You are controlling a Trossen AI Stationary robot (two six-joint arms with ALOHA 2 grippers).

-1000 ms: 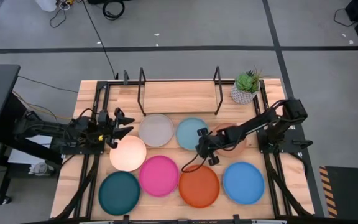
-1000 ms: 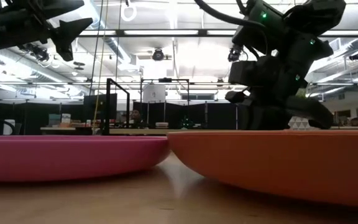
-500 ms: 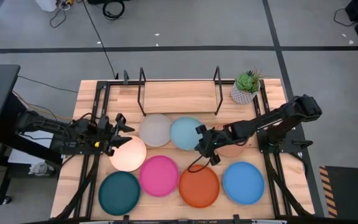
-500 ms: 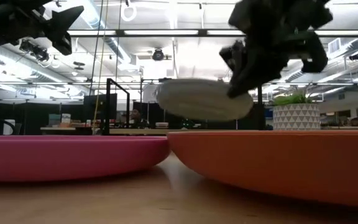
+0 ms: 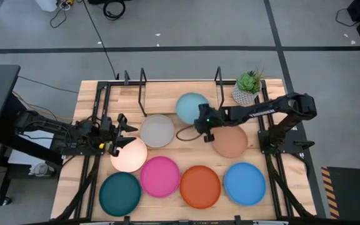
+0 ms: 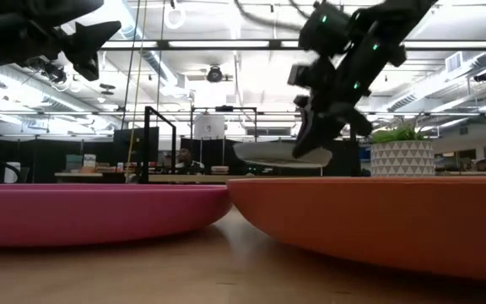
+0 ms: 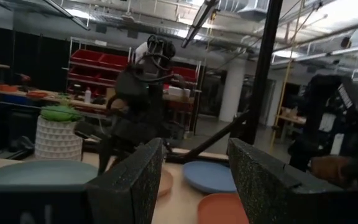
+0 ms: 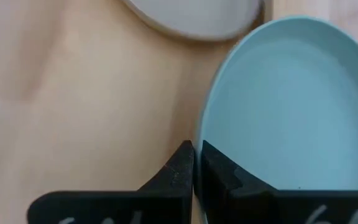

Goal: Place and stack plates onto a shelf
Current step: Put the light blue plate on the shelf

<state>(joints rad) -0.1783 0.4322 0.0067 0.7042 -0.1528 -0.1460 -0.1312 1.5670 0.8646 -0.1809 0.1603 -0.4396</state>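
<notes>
My right gripper (image 5: 204, 122) is shut on the light blue plate (image 5: 191, 106), which hovers over the near edge of the shelf (image 5: 167, 92), a pale board between black hoops. In the low view the light blue plate (image 6: 278, 154) hangs above the board. The grey plate (image 5: 157, 130), tan plate (image 5: 231, 142), cream-peach plate (image 5: 129, 155), pink plate (image 5: 160, 177), orange plate (image 5: 200, 187), blue plate (image 5: 244, 183) and teal plate (image 5: 120, 193) lie flat on the table. My left gripper (image 5: 127, 129) hovers open above the cream-peach plate's far edge. My right gripper pinches the light blue plate's rim (image 8: 199, 134) between its two fingers (image 8: 180, 165), at the plate's near right edge. The fingers reach in from the table's right side. The plate is lifted clear and sits nearly level.
A potted plant (image 5: 247, 87) stands at the shelf's right end. Two black hoops (image 5: 142, 91) (image 5: 219, 91) rise from the shelf board, and the light blue plate sits between them. Black frame rails run along the table's left and right sides.
My right gripper has lifted the light blue plate off the table from between the grey and tan plates. It has carried the plate toward the far edge, up to the shelf, which uncovers the tan plate. My left gripper has hardly moved.
</notes>
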